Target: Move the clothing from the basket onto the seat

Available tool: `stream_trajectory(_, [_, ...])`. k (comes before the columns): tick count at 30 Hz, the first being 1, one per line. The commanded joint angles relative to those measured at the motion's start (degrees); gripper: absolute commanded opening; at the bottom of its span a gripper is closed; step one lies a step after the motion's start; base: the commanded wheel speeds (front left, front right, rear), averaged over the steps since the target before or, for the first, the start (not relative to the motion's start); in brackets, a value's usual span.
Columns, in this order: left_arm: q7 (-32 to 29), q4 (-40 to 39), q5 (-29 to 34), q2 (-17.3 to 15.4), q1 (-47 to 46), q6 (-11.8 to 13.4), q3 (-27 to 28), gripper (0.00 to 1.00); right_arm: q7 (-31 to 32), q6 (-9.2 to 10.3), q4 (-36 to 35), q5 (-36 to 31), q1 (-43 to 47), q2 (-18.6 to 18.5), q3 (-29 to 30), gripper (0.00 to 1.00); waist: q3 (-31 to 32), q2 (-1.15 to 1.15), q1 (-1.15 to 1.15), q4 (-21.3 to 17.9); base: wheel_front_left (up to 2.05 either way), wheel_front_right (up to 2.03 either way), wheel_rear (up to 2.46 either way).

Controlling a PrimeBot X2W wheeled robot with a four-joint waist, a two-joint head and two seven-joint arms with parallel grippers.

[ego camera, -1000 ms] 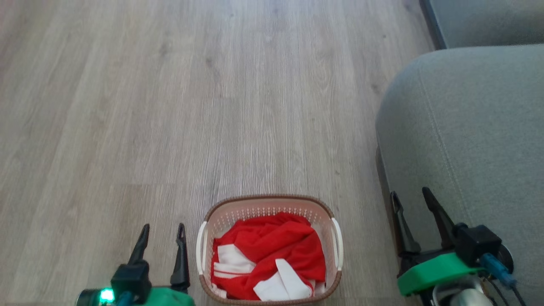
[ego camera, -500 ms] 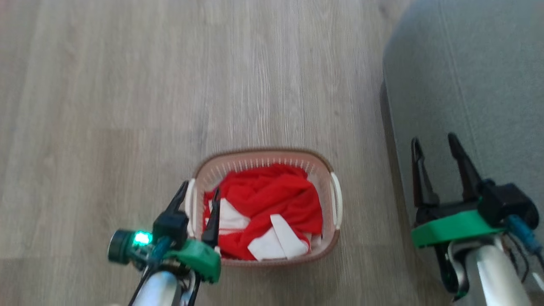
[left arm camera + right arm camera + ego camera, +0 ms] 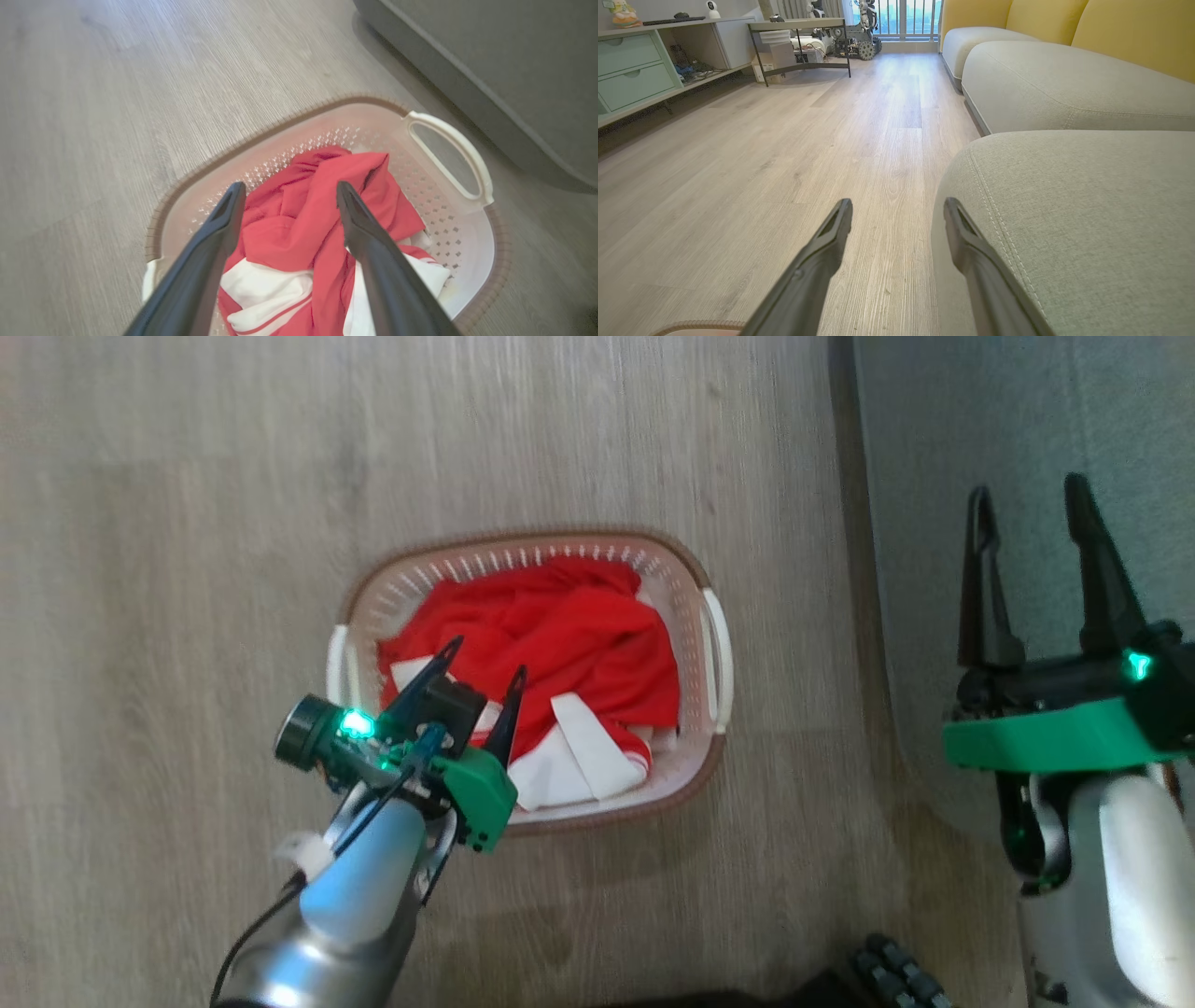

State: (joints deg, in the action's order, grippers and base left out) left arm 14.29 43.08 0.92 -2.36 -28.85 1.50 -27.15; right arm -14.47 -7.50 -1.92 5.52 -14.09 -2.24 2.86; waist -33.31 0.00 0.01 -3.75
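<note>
The cream basket (image 3: 714, 644) with a brown rim sits on the wood floor, and its rim (image 3: 299, 122) curves across the left wrist view. Crumpled red clothing (image 3: 560, 644) with white panels lies inside it, also seen close up as red folds (image 3: 308, 210). My left gripper (image 3: 485, 658) hangs open over the basket's near left part, fingers astride the red cloth (image 3: 287, 196) without touching it. The grey-green seat (image 3: 1027, 420) runs along the right. My right gripper (image 3: 1024, 499) is open and empty above the seat's edge (image 3: 1064, 210).
In the right wrist view, a second grey seat section (image 3: 1064, 88) with yellow back cushions (image 3: 1134, 28) lies ahead. A pale green cabinet (image 3: 630, 70) and a metal-framed table (image 3: 803, 28) stand far off to the left. Open wood floor (image 3: 187, 523) spreads left of the basket.
The head camera has tilted down, shifting the whole picture. My left gripper has moved from beside the basket's left handle to above the clothing inside. The right gripper stays open by the seat.
</note>
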Motion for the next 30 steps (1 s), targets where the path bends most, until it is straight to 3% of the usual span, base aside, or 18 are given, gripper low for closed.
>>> stream_trajectory(1, [0.71,1.54,0.46,-0.52,-2.0,-0.21,0.14,1.0,-0.52,0.01,-2.64,-0.14,-1.2,-0.64,-1.52,1.0,-5.63,0.0,-0.01,-2.34,0.0,0.0,0.0])
stream_trajectory(8, [0.71,12.73,2.39,-0.52,-9.97,-0.62,-4.25,1.0,-0.52,0.01,-5.94,0.52,-3.38,-0.64,-2.49,1.0,-11.74,0.0,-0.01,-4.35,0.0,0.0,0.0])
stream_trajectory(18, [0.29,25.28,2.99,-1.34,-18.31,0.51,-5.19,1.0,-0.52,0.01,-9.0,1.61,-3.77,-0.64,-4.41,1.0,-16.64,0.0,-0.01,-6.57,0.0,0.0,0.0])
stream_trajectory(27, [-1.44,29.51,2.17,-2.07,-20.03,0.91,-5.53,1.0,-0.52,0.01,-8.97,2.68,-4.07,-0.64,-5.03,1.0,-17.16,0.0,-0.01,-8.02,0.0,0.0,0.0])
stream_trajectory(28, [-1.51,29.66,2.07,-2.09,-20.12,0.95,-5.58,0.75,-0.52,0.01,-8.99,2.73,-4.1,-0.64,-5.05,1.0,-17.22,0.0,-0.01,-8.1,0.0,0.0,0.0])
stream_trajectory(29, [-1.47,29.76,1.89,-2.05,-20.24,0.98,-5.58,0.41,-0.52,0.01,-9.0,2.78,-4.13,-0.64,-5.02,1.0,-17.27,0.0,-0.01,-8.15,0.0,0.0,0.0])
stream_trajectory(30, [-1.37,29.84,1.66,-1.97,-20.31,0.93,-5.55,0.0,-0.52,0.01,-8.99,2.81,-4.14,-0.64,-4.97,1.0,-17.26,0.0,-0.01,-8.15,0.0,0.0,0.0])
